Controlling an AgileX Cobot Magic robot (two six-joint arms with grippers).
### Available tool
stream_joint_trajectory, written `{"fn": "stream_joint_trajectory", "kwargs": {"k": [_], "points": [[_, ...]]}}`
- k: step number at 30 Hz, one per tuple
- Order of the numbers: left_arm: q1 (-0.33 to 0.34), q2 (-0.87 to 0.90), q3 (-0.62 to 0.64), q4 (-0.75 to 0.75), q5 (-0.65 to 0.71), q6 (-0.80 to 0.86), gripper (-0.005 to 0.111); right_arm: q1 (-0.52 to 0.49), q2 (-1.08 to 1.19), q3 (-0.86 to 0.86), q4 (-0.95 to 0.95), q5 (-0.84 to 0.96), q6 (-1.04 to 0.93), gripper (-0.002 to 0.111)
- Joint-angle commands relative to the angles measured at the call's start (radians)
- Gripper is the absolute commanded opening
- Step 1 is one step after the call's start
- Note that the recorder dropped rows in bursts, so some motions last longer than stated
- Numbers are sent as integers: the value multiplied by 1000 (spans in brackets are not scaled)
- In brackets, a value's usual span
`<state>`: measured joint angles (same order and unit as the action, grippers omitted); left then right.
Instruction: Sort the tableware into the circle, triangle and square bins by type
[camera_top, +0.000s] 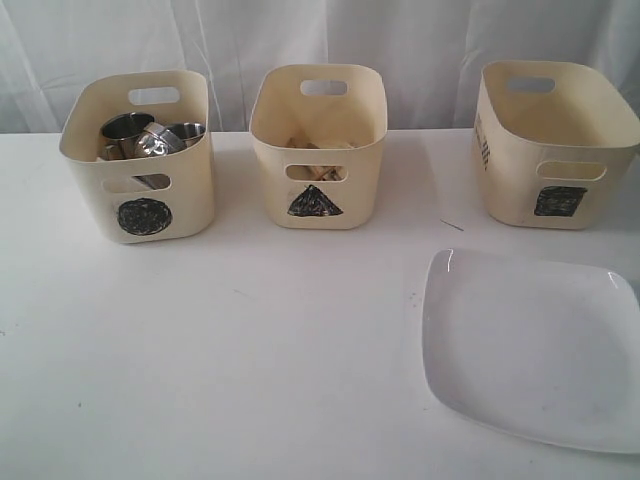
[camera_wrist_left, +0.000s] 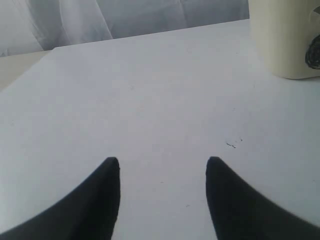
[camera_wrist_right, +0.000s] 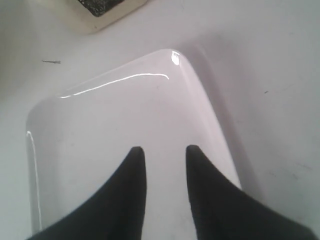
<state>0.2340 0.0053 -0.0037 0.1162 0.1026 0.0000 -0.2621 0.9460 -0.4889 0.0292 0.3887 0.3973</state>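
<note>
White plate (camera_top: 530, 350) near square bin (camera_top: 525, 150).

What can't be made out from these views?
- Square bin bottom: exterior view, its own front wall hides it.
- Triangle bin contents: exterior view, only wooden bits show past the wall.
- White plate right edge: exterior view, cut off by the frame.
- Right gripper touching the plate or hovering: right wrist view can't tell.

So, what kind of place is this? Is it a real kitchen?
Probably a staged test setup, not a kitchen: a plain white table, a white curtain hung behind it, and a cream circle bin, triangle bin and square bin with hand-scribbled marks.
</note>
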Motion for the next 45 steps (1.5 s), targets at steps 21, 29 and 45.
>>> {"fn": "stream_joint_trajectory", "kwargs": {"k": [21, 29, 45], "points": [[2, -5, 4, -10, -4, 0, 56, -82, -10, 2, -14, 52, -34, 49], [2, -5, 4, -10, -4, 0, 56, -198, 98, 2, 249, 62, -309, 49], [2, -5, 4, -10, -4, 0, 56, -359, 376, 2, 678, 83, -953, 49]]}}
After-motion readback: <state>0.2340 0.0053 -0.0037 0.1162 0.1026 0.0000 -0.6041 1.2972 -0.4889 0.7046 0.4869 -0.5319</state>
